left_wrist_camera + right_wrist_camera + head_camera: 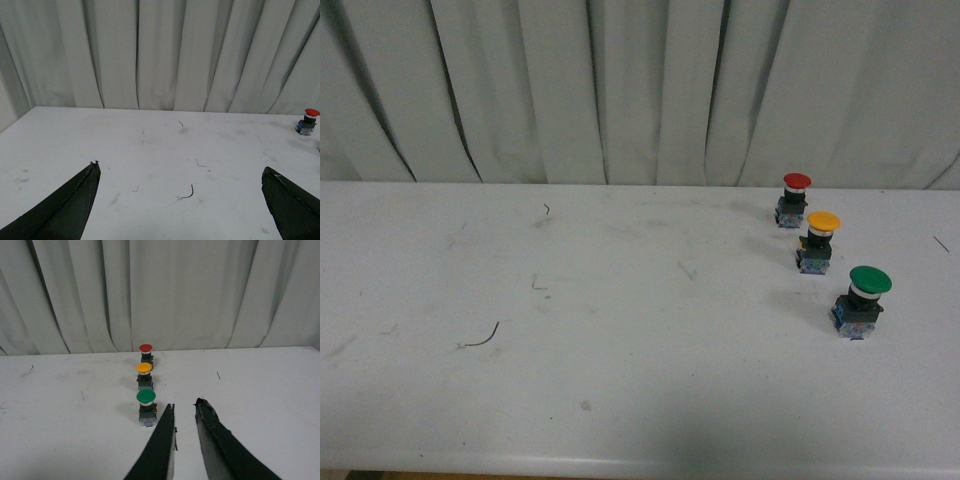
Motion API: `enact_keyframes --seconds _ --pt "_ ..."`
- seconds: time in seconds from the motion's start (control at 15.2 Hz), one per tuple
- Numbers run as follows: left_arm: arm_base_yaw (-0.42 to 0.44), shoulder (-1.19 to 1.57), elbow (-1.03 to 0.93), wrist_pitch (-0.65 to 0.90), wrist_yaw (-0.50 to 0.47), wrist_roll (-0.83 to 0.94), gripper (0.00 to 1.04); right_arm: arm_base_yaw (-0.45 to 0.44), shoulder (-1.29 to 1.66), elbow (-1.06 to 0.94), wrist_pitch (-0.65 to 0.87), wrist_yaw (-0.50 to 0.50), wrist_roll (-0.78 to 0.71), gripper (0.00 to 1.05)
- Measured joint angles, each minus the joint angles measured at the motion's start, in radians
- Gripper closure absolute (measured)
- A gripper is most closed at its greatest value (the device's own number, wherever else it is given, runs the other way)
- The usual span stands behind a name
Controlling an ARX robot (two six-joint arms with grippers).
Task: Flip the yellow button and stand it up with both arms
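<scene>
The yellow button [818,242] stands upright, cap up, on the white table [620,400], in a row between a red-capped button [794,198] and a green-capped button [861,300]. In the right wrist view the yellow button [144,375] is in the middle of that row. My right gripper [185,404] is partly open and empty, its tips just beside the green button [146,407]. My left gripper [180,167] is open over bare table, far from the buttons. Neither arm shows in the front view.
Grey curtain [640,90] hangs behind the table's far edge. A dark curved thread [482,340] and small scuffs lie on the left half of the table. The red button [308,120] shows at the far edge of the left wrist view.
</scene>
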Motion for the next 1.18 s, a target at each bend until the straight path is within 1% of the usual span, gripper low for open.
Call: enact_keyframes --seconds 0.07,0.13,0.26,0.33,0.39,0.46,1.18 --pt "0.000 0.000 0.000 0.000 0.000 0.000 0.07 0.000 0.000 0.000 0.000 0.000 0.000 0.78" --pt "0.000 0.000 0.000 0.000 0.000 0.000 0.07 0.000 0.000 0.000 0.000 0.000 0.000 0.67" --pt "0.000 0.000 0.000 0.000 0.000 0.000 0.07 0.000 0.000 0.000 0.000 0.000 0.000 0.42" --pt "0.000 0.000 0.000 0.000 0.000 0.000 0.07 0.000 0.000 0.000 0.000 0.000 0.000 0.18" --pt "0.000 0.000 0.000 0.000 0.000 0.000 0.07 0.000 0.000 0.000 0.000 0.000 0.000 0.05" --pt "0.000 0.000 0.000 0.000 0.000 0.000 0.07 0.000 0.000 0.000 0.000 0.000 0.000 0.07" --pt "0.000 0.000 0.000 0.000 0.000 0.000 0.07 0.000 0.000 0.000 0.000 0.000 0.000 0.06"
